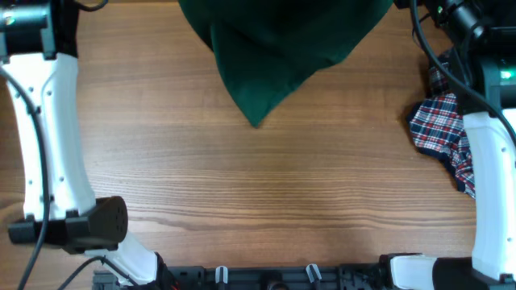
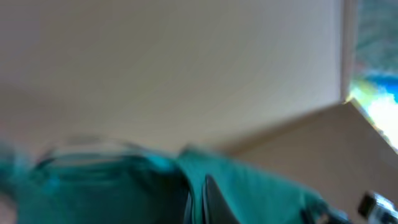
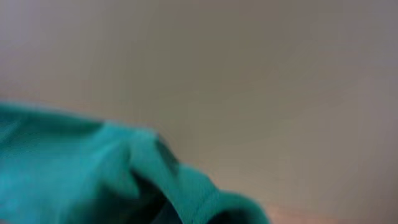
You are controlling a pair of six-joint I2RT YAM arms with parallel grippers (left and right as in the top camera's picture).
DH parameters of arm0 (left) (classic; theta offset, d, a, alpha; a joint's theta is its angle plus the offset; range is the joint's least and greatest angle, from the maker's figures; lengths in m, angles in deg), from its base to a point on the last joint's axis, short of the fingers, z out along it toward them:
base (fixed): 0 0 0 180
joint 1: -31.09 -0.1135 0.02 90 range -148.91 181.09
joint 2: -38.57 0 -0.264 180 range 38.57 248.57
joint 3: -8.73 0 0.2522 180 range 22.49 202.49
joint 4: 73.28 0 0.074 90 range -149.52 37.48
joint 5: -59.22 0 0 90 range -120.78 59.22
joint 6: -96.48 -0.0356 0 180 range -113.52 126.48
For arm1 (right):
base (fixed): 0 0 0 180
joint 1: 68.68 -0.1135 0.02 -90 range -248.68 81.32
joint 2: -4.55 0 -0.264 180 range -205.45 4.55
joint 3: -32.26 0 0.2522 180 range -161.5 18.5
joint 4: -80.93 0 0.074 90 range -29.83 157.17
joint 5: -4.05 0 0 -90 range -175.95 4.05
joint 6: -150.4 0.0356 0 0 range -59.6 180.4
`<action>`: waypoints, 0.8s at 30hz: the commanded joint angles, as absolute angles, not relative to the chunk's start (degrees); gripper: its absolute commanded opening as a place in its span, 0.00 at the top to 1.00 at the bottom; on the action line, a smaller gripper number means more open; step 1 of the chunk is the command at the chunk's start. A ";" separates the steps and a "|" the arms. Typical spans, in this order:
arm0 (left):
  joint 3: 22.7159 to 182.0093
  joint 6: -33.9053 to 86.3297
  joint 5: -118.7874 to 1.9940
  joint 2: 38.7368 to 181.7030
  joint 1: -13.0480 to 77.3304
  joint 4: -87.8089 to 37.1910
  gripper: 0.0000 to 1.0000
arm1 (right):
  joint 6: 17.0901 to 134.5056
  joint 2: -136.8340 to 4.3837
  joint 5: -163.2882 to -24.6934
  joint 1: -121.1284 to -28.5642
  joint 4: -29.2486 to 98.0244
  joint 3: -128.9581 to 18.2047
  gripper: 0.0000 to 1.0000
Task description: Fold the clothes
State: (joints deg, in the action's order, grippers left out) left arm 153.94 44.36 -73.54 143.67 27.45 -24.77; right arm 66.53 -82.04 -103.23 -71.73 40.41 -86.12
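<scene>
The dark green garment (image 1: 274,48) hangs at the top middle of the overhead view, raised off the wooden table (image 1: 242,193), with its lowest corner pointing down. In the left wrist view my left gripper (image 2: 199,208) has its dark fingertips close together with green cloth (image 2: 267,193) pinched between them. In the right wrist view the green cloth (image 3: 62,162) bunches over my right gripper (image 3: 171,214), and its fingers are mostly hidden. Neither gripper shows in the overhead view. The plaid garment (image 1: 439,129) lies crumpled at the table's right edge. Black cord loops show along both arms.
My left arm (image 1: 48,121) runs along the table's left side and my right arm (image 1: 492,177) along the right, partly over the plaid garment. Both wrist views are blurred and look up at a pale wall.
</scene>
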 commanded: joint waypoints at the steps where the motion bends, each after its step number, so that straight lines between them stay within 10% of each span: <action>1: 155.30 32.17 -73.89 142.58 28.22 -8.86 0.96 | 61.39 -81.38 -110.29 -71.80 31.45 -86.71 0.96; 4: 155.19 21.63 -60.71 142.62 28.26 11.42 0.96 | 54.40 -81.38 -111.68 -74.79 17.96 -86.49 0.96; 24: 155.26 27.14 -58.27 104.07 28.26 7.36 0.96 | 68.13 -55.20 -106.77 -75.60 12.83 -86.69 0.95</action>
